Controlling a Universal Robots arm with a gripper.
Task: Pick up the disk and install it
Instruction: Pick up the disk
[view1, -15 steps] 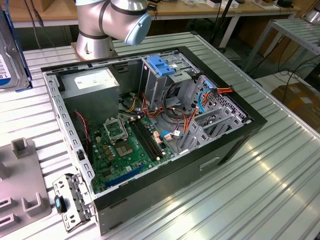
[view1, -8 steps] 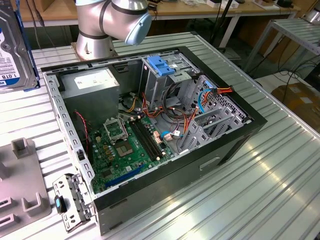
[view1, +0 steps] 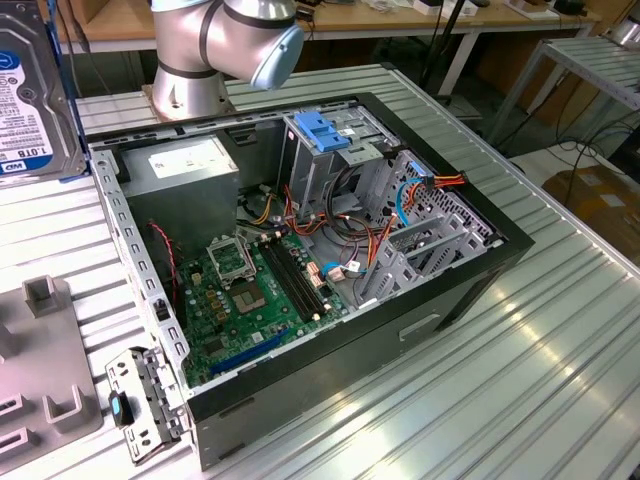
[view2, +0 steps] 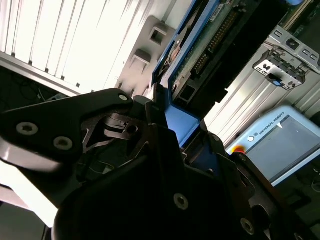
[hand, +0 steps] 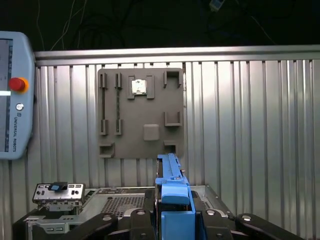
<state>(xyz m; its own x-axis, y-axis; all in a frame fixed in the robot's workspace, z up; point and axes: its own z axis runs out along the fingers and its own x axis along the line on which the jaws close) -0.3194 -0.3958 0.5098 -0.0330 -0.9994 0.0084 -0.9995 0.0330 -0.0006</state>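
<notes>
The disk (view1: 28, 95), silver metal with a white printed label and a blue carrier frame, hangs in the air at the exterior view's far left, well above the table. In the first wrist view its blue frame edge (hand: 172, 187) stands upright between the black fingers of my gripper (hand: 174, 214), which is shut on it. The second wrist view shows the disk's underside and connector row (view2: 210, 47) reaching out from the gripper (view2: 170, 125). The open computer case (view1: 470, 280) lies on its side to the disk's right in the exterior view.
Inside the case stand a silver drive cage with a blue handle (view1: 325, 135), a grey box with a white sticker (view1: 185, 165), the motherboard (view1: 250, 295) and loose cables. A grey fixture plate (hand: 140, 112) and a teach pendant (hand: 15, 95) lie on the ribbed metal table (view1: 530, 370).
</notes>
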